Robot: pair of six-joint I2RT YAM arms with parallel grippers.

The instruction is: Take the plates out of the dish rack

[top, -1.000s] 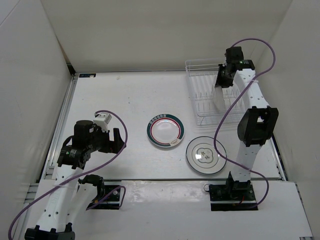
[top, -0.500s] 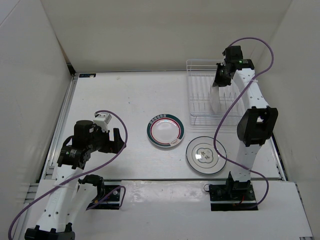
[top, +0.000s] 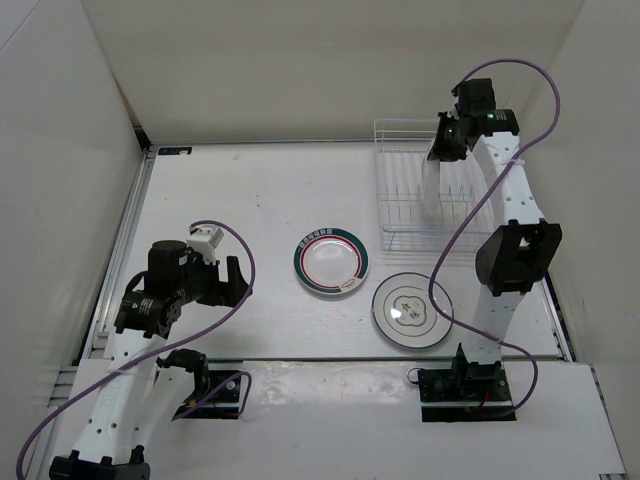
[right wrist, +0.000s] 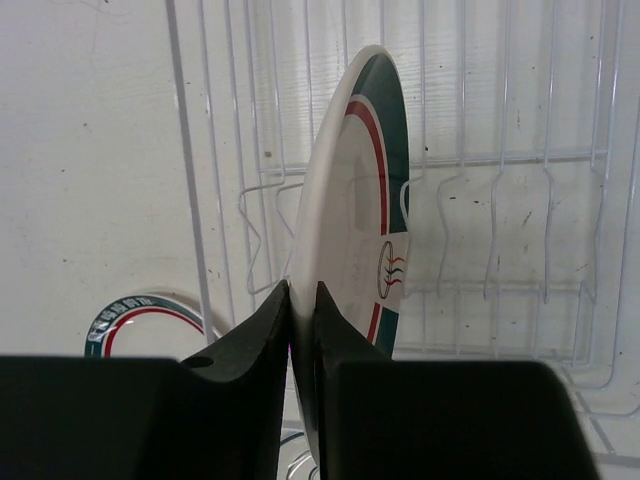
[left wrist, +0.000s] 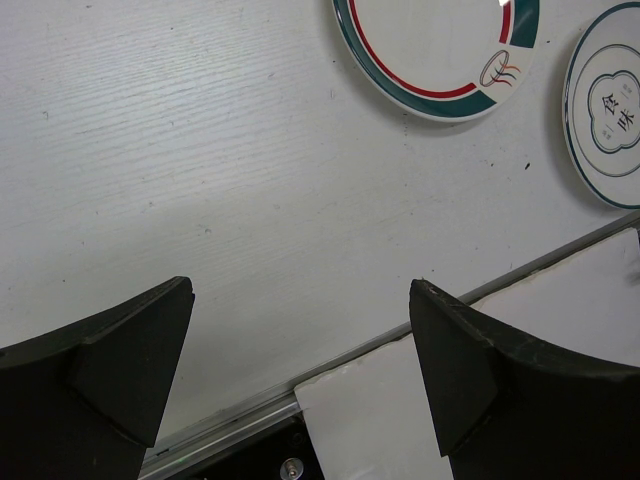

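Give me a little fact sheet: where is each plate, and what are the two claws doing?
Plate in rack: round white plate with green-and-red rim, upright in white wire dish rack
Right gripper: shut on that plate's rim
Plates on white table: second green-and-red-rimmed plate and thin-dark-rimmed plate with grey centre motif, both flat
Left gripper: open, holding nothing

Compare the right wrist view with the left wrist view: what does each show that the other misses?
Only the right wrist view: the right gripper shut on the rim of an upright ringed plate, with the dish rack behind it. Only the left wrist view: the open left gripper. Both: the flat ringed plate on the table, and the motif plate, only a sliver of it in the right wrist view.
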